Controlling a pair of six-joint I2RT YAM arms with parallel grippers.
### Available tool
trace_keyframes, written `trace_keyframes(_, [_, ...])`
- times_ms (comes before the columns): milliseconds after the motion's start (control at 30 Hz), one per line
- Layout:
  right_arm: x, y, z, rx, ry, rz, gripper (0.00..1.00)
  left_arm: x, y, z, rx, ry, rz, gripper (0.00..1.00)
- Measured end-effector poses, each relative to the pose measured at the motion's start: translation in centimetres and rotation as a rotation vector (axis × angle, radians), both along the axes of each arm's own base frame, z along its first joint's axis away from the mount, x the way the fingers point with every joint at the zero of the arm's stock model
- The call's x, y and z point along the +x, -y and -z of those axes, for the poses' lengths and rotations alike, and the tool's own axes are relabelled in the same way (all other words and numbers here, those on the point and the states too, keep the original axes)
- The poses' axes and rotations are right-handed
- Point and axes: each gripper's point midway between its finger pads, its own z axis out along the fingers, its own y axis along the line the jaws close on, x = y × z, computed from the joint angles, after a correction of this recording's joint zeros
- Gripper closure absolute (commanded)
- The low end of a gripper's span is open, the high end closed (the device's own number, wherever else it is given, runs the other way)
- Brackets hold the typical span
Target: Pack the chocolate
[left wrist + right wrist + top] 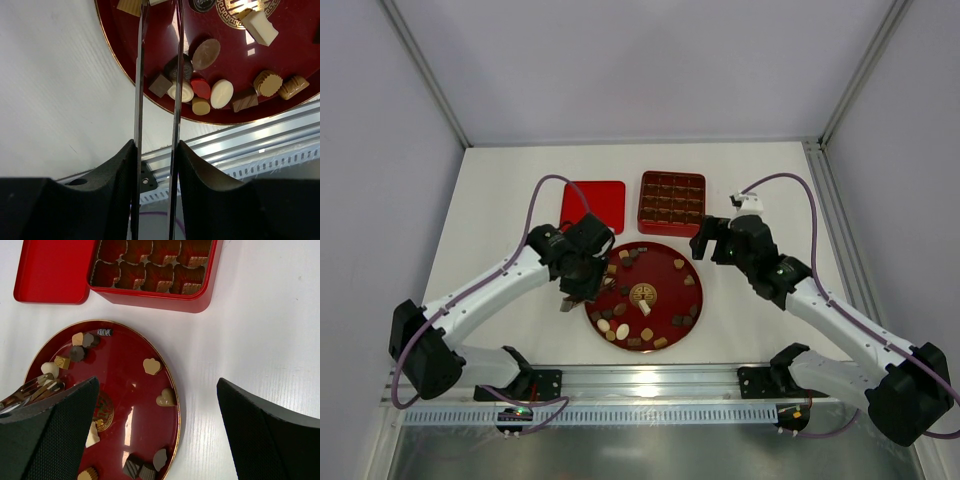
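The left end effector point(156, 145) is clenched on thin tongs point(176, 75), which are aimed lengthwise over the left rim of the red plate point(300, 60). The chocolate point(221, 93) is spread on that plate, mid-worktop, just right of the blades and nearest this arm. The right end effector point(157, 381) is spread wide open. The box point(150, 297) is set toward the far edge.

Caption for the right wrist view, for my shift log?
Right gripper open over the red plate of scattered chocolates; gridded red box and its lid on the table beyond.
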Motion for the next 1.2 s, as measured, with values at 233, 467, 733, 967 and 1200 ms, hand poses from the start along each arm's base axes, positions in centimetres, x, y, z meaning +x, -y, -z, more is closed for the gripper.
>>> trace_keyframes(233, [-0.1,0.1,0.3,-0.003,-0.005,0.0,0.0,-0.1,0.1,0.1,0.005,-0.002,0.003,0.7])
trace_keyframes(467, [-0.1,0.1,0.4,-0.004,-0.006,0.0,0.0,-0.1,0.3,0.0,0.005,0.002,0.009,0.71])
trace_keyframes(733, [-0.1,0.1,0.4,-0.004,-0.006,0.0,0.0,0.3,0.9,-1.3,-0.018,0.026,0.016,0.72])
trace_keyframes(967, [-0.1,0.1,0.4,-0.005,-0.006,0.0,0.0,0.8,1.5,-3.0,-0.048,0.055,0.02,0.72])
trace_keyframes(1200, [-0.1,0.1,0.3,-0.005,-0.004,0.0,0.0,3.0,3.5,-7.2,-0.115,0.136,0.025,0.71])
